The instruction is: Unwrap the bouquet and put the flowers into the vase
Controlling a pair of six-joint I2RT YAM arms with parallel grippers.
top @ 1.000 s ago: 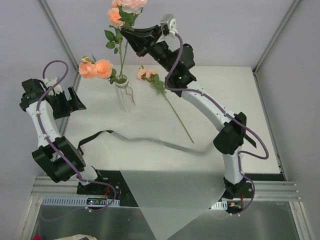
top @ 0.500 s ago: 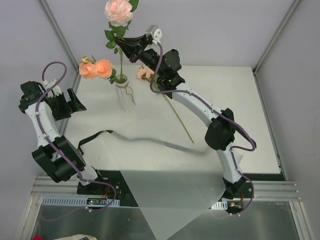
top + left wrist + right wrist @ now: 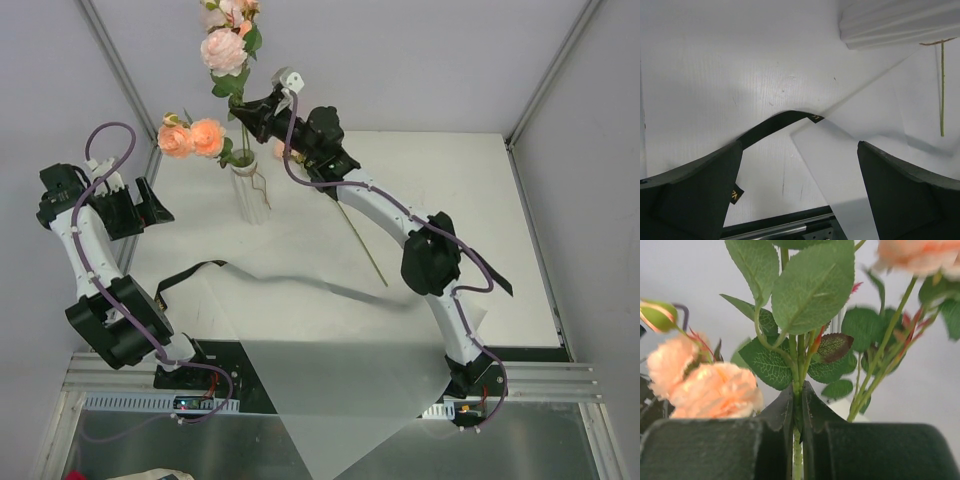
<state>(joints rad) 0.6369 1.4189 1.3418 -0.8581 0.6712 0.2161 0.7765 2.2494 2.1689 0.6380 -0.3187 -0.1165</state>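
Note:
The ribbed whitish vase (image 3: 248,192) stands at the back left of the table and holds stems with two peach-orange blooms (image 3: 190,137). My right gripper (image 3: 243,108) is shut on the green stem (image 3: 798,375) of another flower, just above the vase. That flower's pink bloom (image 3: 223,50) stands high and its stem runs down to the vase's mouth. One more flower lies on the table, its thin stem (image 3: 358,240) reaching toward the middle. My left gripper (image 3: 150,205) hangs open at the left, holding nothing. The bouquet is undone.
The white wrapping paper (image 3: 330,390) lies flat over the table's near edge, and the black ribbon (image 3: 200,270) curls beside it. The left wrist view shows the ribbon (image 3: 775,125), the paper (image 3: 855,165) and the vase's foot (image 3: 890,25). Frame posts stand at the back corners.
My right gripper has lowered the held flower toward the vase. The left arm has not moved.

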